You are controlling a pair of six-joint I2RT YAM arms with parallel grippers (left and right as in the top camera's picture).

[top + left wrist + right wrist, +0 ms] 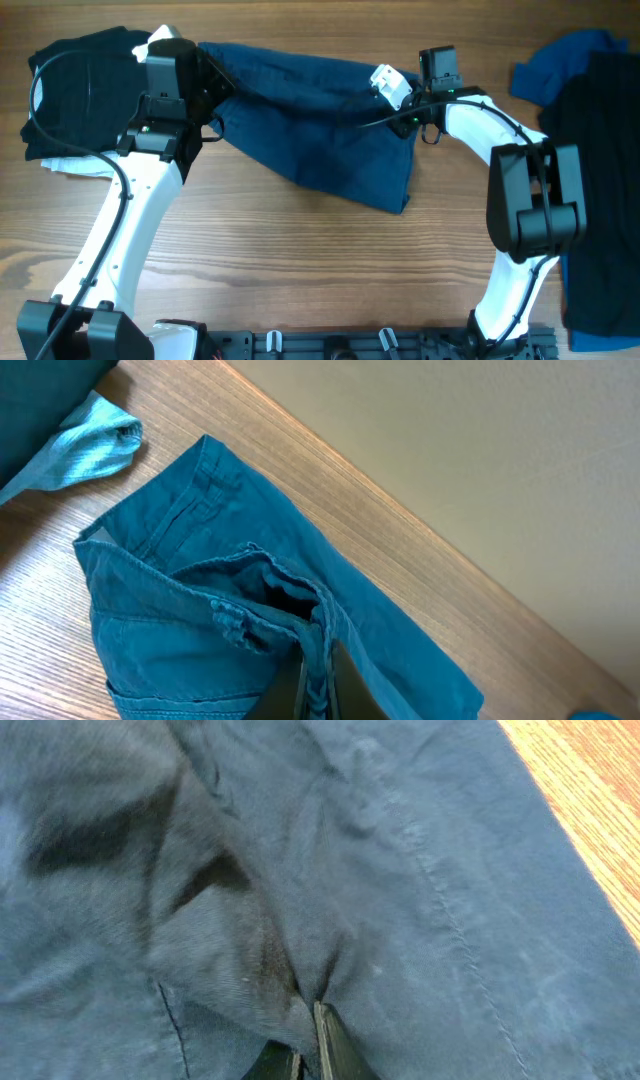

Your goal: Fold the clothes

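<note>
Shorts (320, 130) pinched at both ends — long axis left-right.
Left claw (318, 675) clamps one end, right claw (305, 1045) the other — equally near.

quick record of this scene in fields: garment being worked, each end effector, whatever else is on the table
garment in work: dark blue shorts, stretched between both arms
left end effector: shut on bunched shorts fabric
right end effector: shut on a fold of the shorts
far left: black garment
far right: blue garment beside a dark garment
surface: wooden table
</note>
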